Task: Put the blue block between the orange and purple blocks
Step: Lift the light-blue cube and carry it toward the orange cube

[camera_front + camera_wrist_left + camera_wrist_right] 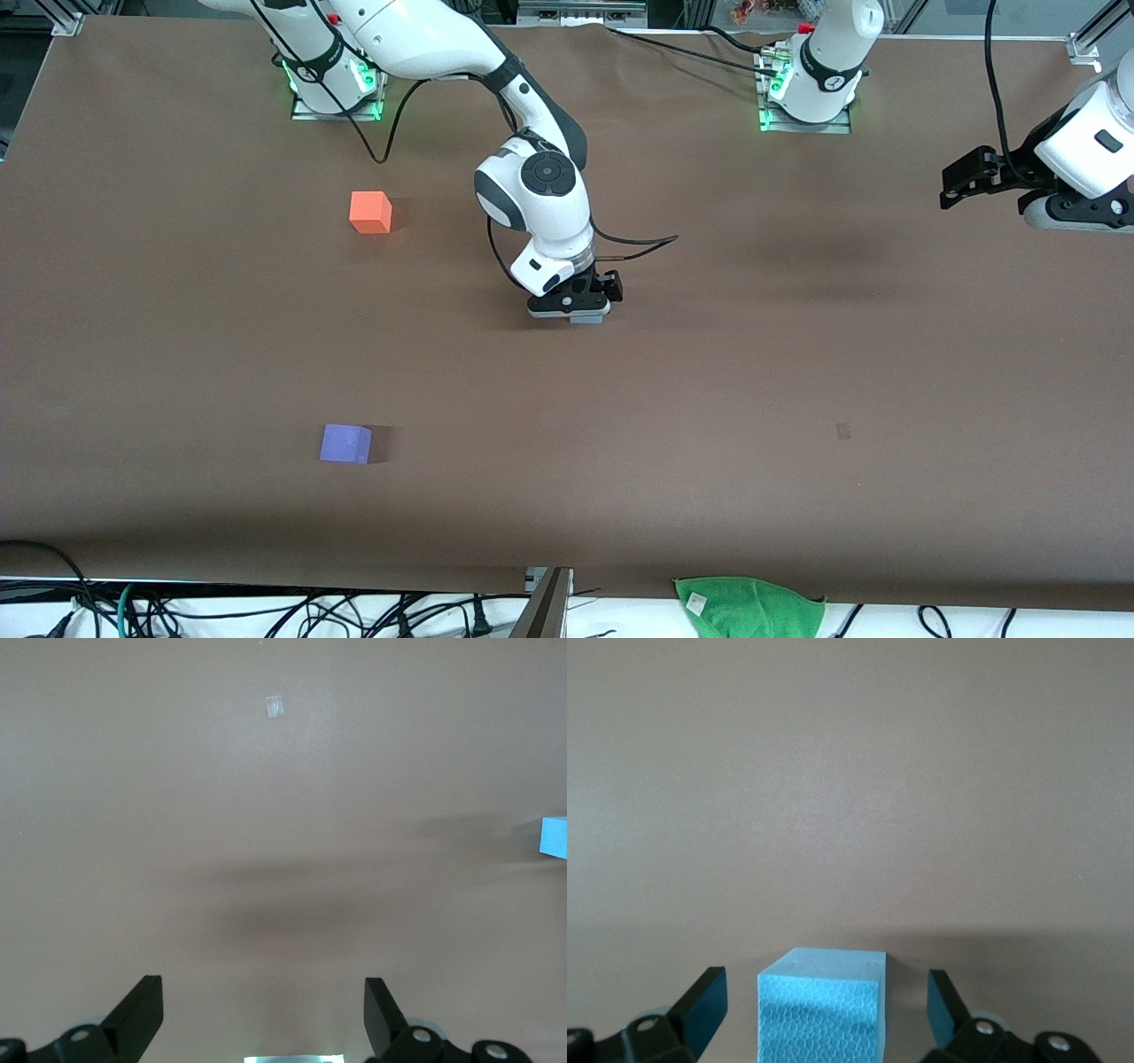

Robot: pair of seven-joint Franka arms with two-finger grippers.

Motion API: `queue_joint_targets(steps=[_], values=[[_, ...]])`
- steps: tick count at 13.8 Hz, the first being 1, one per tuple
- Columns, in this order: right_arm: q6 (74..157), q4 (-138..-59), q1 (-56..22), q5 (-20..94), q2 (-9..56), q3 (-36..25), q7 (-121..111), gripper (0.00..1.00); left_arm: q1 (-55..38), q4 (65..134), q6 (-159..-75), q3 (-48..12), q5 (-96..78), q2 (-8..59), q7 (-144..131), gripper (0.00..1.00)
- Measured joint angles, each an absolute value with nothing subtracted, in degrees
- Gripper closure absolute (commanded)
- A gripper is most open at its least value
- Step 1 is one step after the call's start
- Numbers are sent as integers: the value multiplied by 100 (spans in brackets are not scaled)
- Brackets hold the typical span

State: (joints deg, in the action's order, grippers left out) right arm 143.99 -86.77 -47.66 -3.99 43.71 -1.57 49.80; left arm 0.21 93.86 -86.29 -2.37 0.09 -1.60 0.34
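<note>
The right end effector (574,310) is low over the middle of the table (709,372), fingers spread on either side of the blue block (822,1010) without touching it. The orange block (370,213) and purple block (345,443) lie well apart toward the right arm's end, the purple one nearer the front camera. The left end effector (961,186) waits, spread and empty, above its own end.

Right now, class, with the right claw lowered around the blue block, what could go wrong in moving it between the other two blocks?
1. The right claw is open with gaps on both sides of the blue block; an off-centre close might twist or push it.
2. The orange block and purple block sit toward the right arm's end; a low carry could bump one.
</note>
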Motion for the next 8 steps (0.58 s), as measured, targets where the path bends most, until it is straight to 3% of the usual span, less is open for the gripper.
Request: queue_joint_targets(steps=[8], values=[[14675, -8666, -4837, -509, 4559, -157, 4980, 0, 21, 9386, -8626, -234, 9, -160, 31, 0]])
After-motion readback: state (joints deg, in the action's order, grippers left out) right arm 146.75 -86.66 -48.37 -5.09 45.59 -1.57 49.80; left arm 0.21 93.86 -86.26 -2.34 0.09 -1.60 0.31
